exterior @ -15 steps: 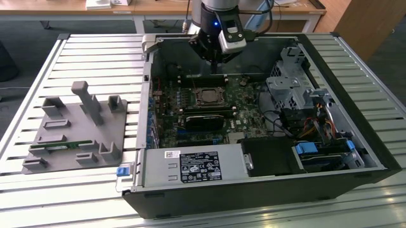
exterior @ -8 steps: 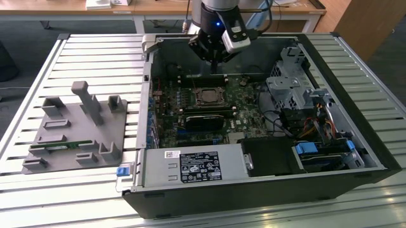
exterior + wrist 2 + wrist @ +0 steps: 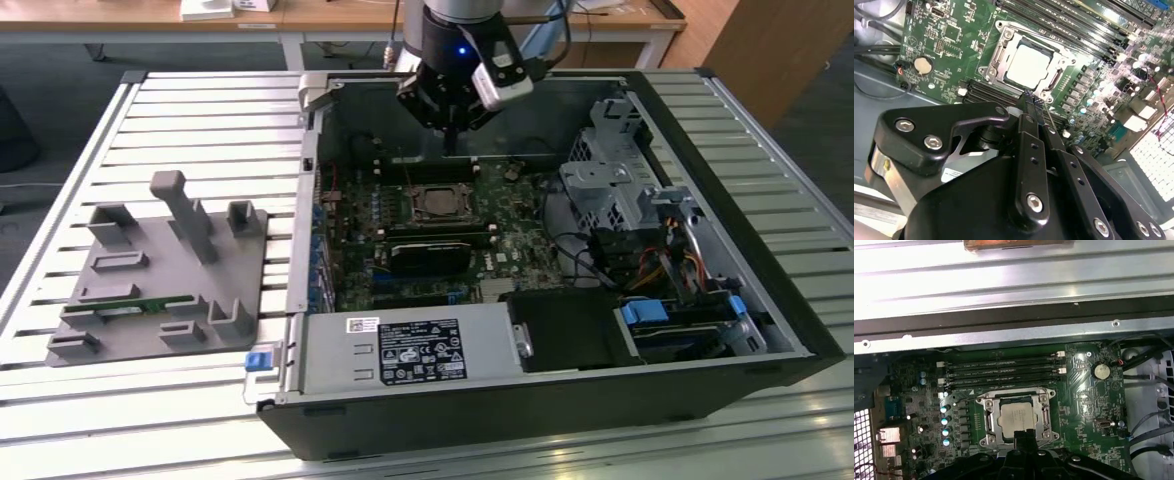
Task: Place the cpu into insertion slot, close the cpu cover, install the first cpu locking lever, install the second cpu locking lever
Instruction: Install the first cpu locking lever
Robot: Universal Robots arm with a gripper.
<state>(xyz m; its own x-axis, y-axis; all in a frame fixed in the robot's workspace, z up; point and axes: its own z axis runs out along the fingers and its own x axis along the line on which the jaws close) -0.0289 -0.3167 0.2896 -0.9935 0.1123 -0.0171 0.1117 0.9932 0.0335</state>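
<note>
Presently poised at the socket's edge, gripper (image 3: 454,143) clenched.

Hangs inside the open computer case (image 3: 534,420), low over the green circuit board (image 3: 514,215). Shows fingertips (image 3: 1027,98) drawn tight together in the second wrist view; nothing is pinched between them. Finds the cpu (image 3: 1028,65) just ahead of and below those tips, seated flat in the insertion slot (image 3: 1055,80) and apart from the hand. Finds the cpu cover (image 3: 996,54) lowered around the chip, framing its silver-grey top through the window, its near edge closest to the gripper; cannot tell whether touching. Leaves the memory slots (image 3: 1004,371) farther out past the socket, and a grey fixture block (image 3: 160,270) well off to the hand's side, outside the case.
</note>
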